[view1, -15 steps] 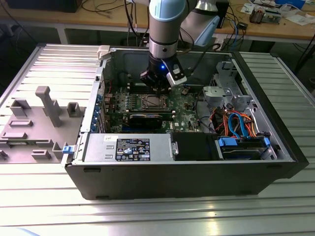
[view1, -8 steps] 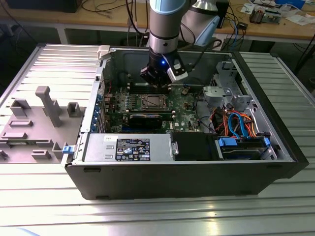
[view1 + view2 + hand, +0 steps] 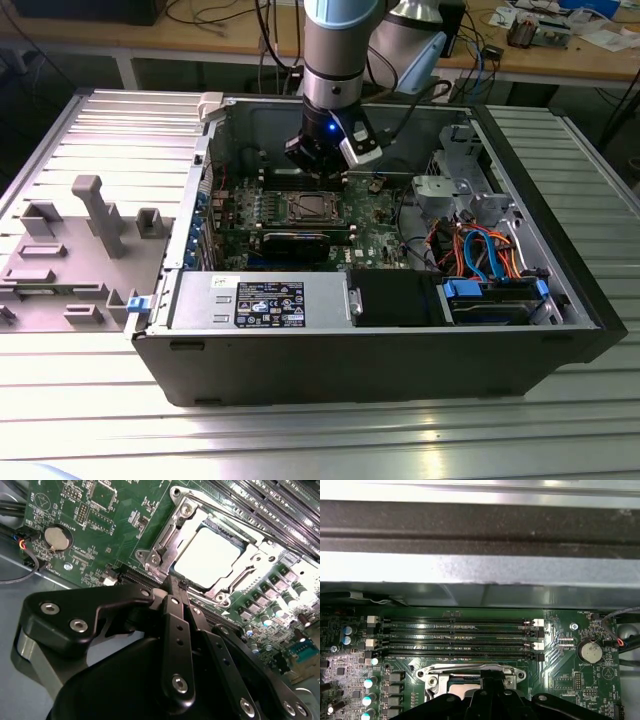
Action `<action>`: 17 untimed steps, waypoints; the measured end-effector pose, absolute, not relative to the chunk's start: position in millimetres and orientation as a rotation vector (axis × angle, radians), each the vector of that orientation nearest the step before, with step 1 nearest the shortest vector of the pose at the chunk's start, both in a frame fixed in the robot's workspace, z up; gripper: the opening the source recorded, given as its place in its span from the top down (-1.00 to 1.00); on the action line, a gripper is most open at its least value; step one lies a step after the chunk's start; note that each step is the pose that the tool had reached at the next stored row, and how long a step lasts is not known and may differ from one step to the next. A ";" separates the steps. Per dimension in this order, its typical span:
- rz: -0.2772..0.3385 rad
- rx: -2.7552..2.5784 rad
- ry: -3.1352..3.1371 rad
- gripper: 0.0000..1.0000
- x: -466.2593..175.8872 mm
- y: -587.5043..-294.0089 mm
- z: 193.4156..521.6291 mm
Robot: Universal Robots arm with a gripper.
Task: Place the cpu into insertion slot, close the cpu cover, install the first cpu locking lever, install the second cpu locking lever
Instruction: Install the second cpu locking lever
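Ribbed grey metal tabletop (image 3: 90,420) carried an open computer case (image 3: 350,360), with a cluttered wooden bench (image 3: 560,62) behind. The gripper (image 3: 179,583) hung just above the motherboard (image 3: 95,535), fingers pressed together, holding nothing. The cpu (image 3: 207,557) sat in the insertion slot (image 3: 252,545), the cpu cover (image 3: 167,537) down around it.

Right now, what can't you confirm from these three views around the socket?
- cpu cover: the second wrist view shows the frame lying over the cpu, but the gripper hides its near edge, so full closure is unclear.
- Locking levers: too small in the exterior view, cut off by the gripper in the first wrist view.
- insertion slot: contacts hidden under the cpu.
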State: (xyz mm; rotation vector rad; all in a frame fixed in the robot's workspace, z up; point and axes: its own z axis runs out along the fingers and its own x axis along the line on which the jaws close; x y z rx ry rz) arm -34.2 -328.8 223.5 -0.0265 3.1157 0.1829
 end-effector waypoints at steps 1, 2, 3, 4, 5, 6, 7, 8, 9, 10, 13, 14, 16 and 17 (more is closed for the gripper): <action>0.183 -0.026 3.116 0.79 -34.2 -328.8 223.5; 0.183 -0.026 3.116 0.79 -34.2 -328.9 223.5; 0.183 -0.026 3.116 0.79 -34.3 -328.9 223.5; 0.183 -0.026 3.116 0.79 -34.3 -329.0 223.5; 0.183 -0.027 3.116 0.79 -34.2 -329.4 223.5; 0.183 -0.027 3.116 0.79 -34.2 -330.2 223.5; 0.183 -0.026 3.116 0.79 -34.3 -330.9 223.5; 0.183 -0.026 3.116 0.79 -34.3 -331.4 223.5; 0.183 -0.026 3.116 0.79 -34.3 -331.4 223.5; 0.183 -0.026 3.116 0.79 -34.2 -331.6 223.5; 0.183 -0.026 3.116 0.79 -34.2 -331.7 223.5; 0.183 -0.026 3.116 0.79 -34.3 -331.7 223.6; 0.183 -0.026 3.116 0.79 -34.3 -331.7 224.3; 0.183 -0.026 3.116 0.79 -34.3 -331.7 224.9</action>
